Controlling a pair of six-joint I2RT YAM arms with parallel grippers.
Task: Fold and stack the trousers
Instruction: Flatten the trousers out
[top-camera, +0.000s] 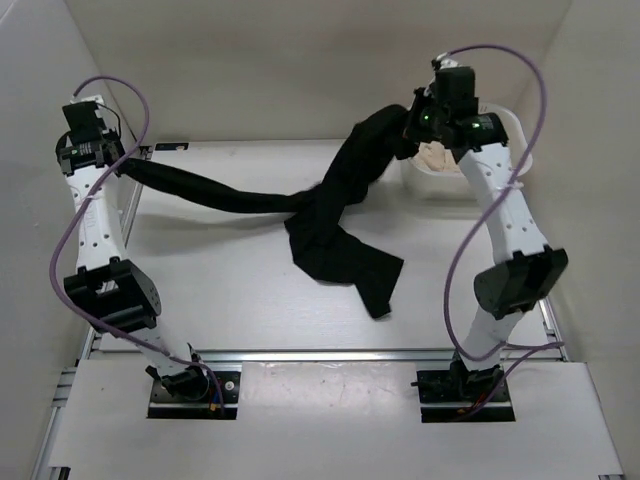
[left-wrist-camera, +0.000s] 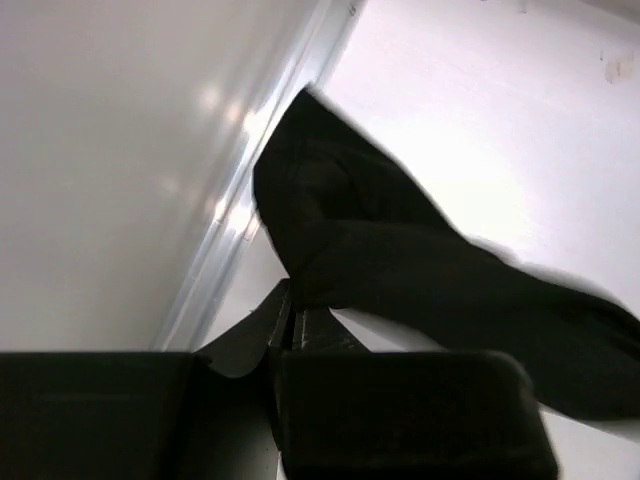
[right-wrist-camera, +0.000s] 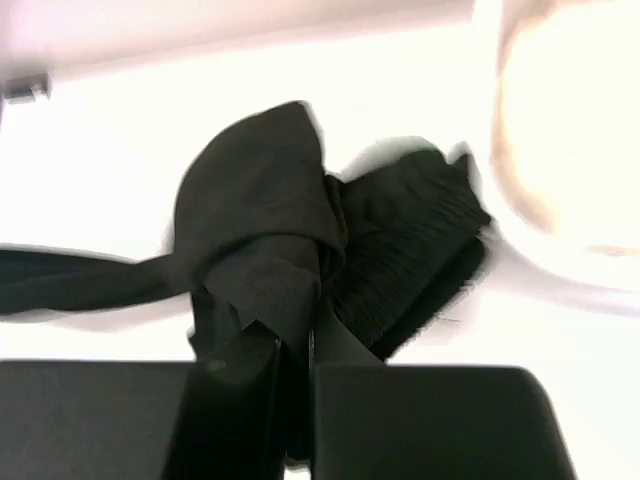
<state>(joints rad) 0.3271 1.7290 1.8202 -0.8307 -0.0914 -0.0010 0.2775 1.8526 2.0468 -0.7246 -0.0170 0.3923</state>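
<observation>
The black trousers (top-camera: 330, 215) hang stretched between my two grippers above the white table (top-camera: 220, 310). My left gripper (top-camera: 112, 160) at the far left is shut on the end of one leg (left-wrist-camera: 330, 225), which runs as a band toward the middle. My right gripper (top-camera: 418, 125) at the far right is shut on the ribbed waistband (right-wrist-camera: 410, 240). The other leg (top-camera: 375, 280) droops twisted onto the table in the middle. In the wrist views my left gripper (left-wrist-camera: 290, 300) and right gripper (right-wrist-camera: 305, 340) each pinch black cloth.
A white tub (top-camera: 470, 170) with pale cloth inside stands at the back right, just under my right gripper; it also shows in the right wrist view (right-wrist-camera: 560, 150). White walls enclose the table on three sides. A metal rail (top-camera: 330, 355) runs along the near edge.
</observation>
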